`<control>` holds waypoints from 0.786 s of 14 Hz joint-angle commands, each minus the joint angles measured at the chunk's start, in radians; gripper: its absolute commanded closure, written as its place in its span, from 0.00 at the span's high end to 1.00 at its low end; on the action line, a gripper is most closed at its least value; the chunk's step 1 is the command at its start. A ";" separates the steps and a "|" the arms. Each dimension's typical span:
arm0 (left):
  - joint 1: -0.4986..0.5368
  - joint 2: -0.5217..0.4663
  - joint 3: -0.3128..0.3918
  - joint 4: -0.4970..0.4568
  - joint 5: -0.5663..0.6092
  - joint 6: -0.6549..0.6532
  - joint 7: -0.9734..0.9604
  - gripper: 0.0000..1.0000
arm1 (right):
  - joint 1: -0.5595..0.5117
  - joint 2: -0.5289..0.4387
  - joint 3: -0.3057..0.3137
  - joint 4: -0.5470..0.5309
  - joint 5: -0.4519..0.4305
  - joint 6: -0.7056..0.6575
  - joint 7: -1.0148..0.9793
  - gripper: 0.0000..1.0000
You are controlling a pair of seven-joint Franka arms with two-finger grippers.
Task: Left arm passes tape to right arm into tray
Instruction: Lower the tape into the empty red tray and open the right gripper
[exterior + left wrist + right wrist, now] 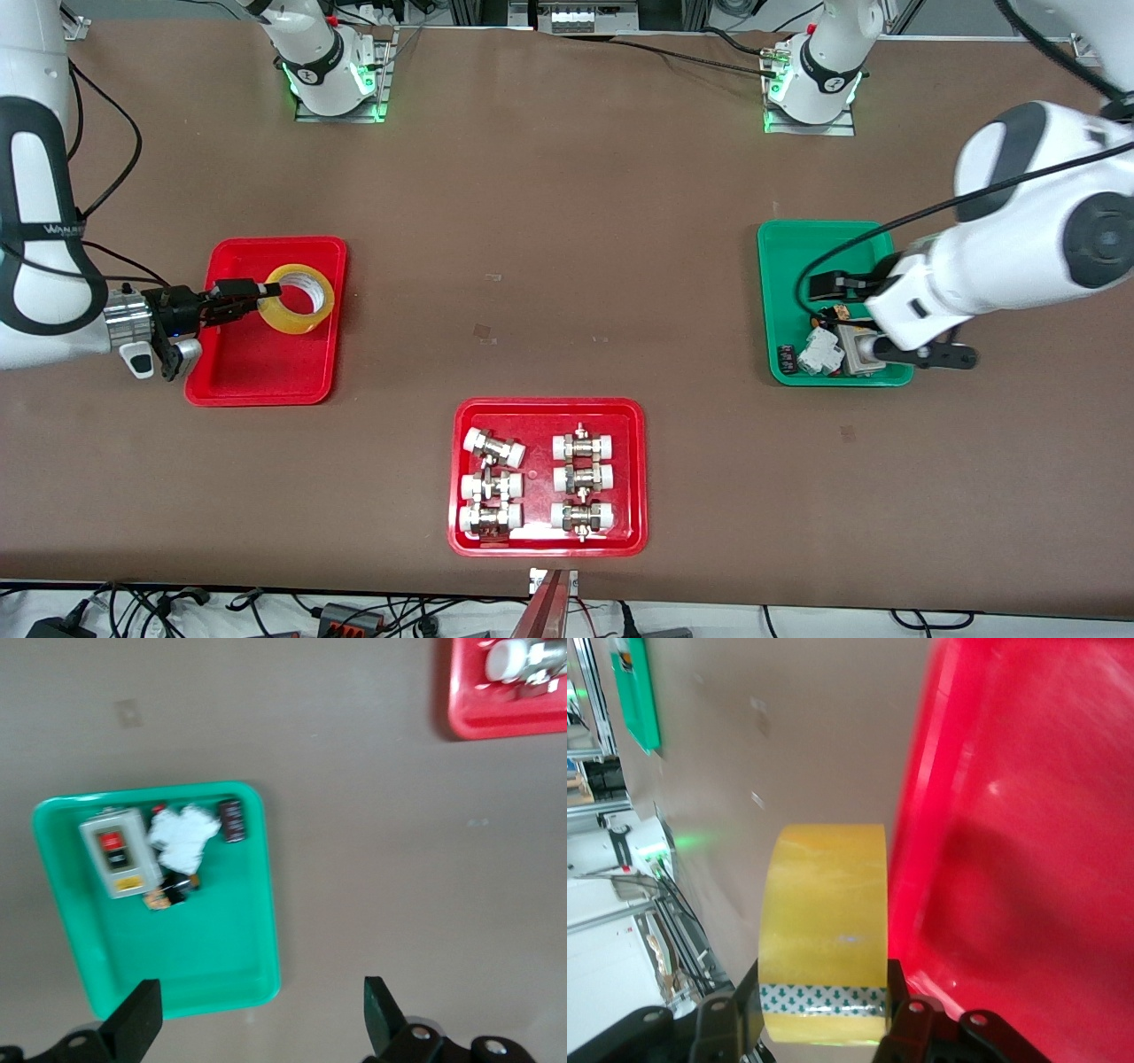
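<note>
Brown counter (567,266): right end effector (266,294) pinches the yellow see-through tape roll (301,298) over the plain red plastic tray (257,372); left end effector (257,1014) gapes wide, holding nothing, over the green tray (221,939).

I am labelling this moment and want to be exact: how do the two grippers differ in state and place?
The right gripper is shut on the tape, while the left gripper is open and holds nothing. The right gripper is over the plain red tray at the right arm's end of the table; the left gripper is over the edge of the green tray at the left arm's end. Both have black fingers.
</note>
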 commanded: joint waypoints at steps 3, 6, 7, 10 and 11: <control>-0.005 -0.052 -0.024 0.027 0.125 -0.135 0.036 1.00 | -0.026 0.047 0.019 0.018 -0.097 0.023 -0.084 0.14; 0.003 -0.075 -0.020 0.022 0.133 -0.175 0.040 1.00 | -0.023 0.067 0.021 0.018 -0.154 0.081 -0.171 0.82; 0.001 -0.076 -0.021 0.022 0.133 -0.179 0.028 1.00 | -0.019 0.067 0.021 0.017 -0.183 0.106 -0.185 1.00; -0.001 -0.087 -0.059 0.007 0.126 -0.161 -0.030 1.00 | 0.030 0.059 0.026 0.009 -0.318 0.190 -0.228 1.00; 0.010 -0.089 -0.059 0.001 0.110 -0.143 -0.030 1.00 | 0.038 0.058 0.026 0.009 -0.344 0.198 -0.230 1.00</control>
